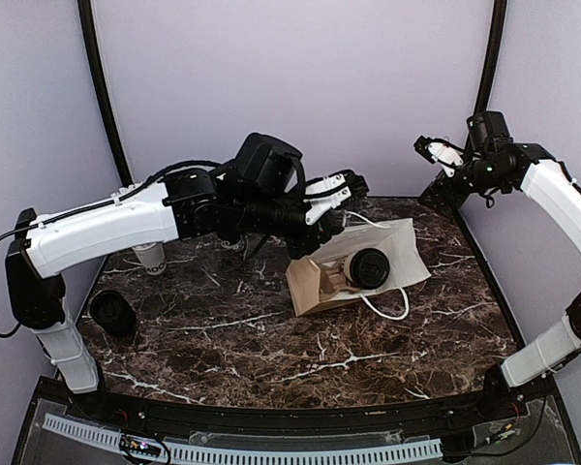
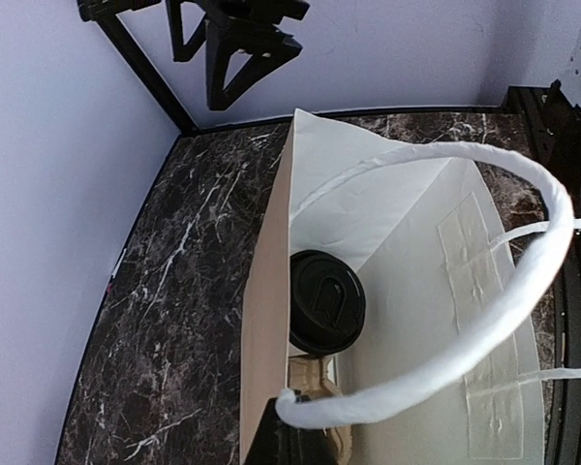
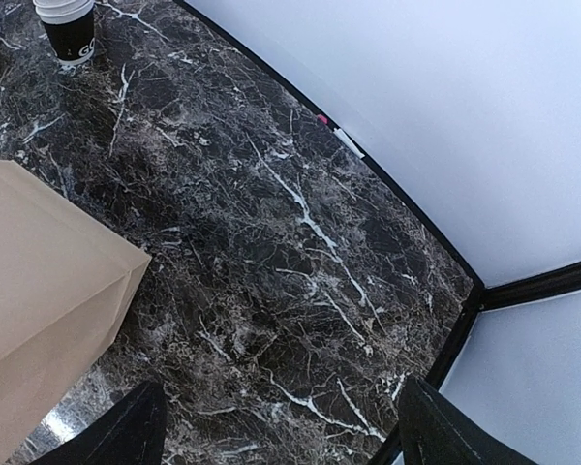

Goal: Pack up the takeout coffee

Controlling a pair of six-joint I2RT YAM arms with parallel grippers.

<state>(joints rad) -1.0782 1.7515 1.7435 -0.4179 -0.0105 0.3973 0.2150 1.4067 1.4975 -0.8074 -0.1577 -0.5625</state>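
A brown paper bag [image 1: 407,250] with white rope handles [image 2: 523,291] stands tilted at the table's back right, mouth open. Inside it sits one takeout coffee; its round black lid [image 1: 370,268] [image 2: 325,300] and part of its pale side show, toward the bag's right side. My left gripper [image 1: 353,187] [image 2: 295,441] reaches across the table and is shut on the bag's far rim where a handle joins. My right gripper [image 1: 436,150] [image 3: 281,446] hangs high at the back right, apart from the bag, open with nothing between its dark fingers [image 3: 116,431]. The right wrist view catches only the bag's brown outer corner [image 3: 39,291].
A white cup [image 1: 153,257] stands behind my left arm at the back left, and a dark round-topped cup [image 1: 113,312] sits near the left edge. A cup with a black band [image 3: 70,29] shows far off in the right wrist view. Walls enclose the marble table [image 1: 271,339].
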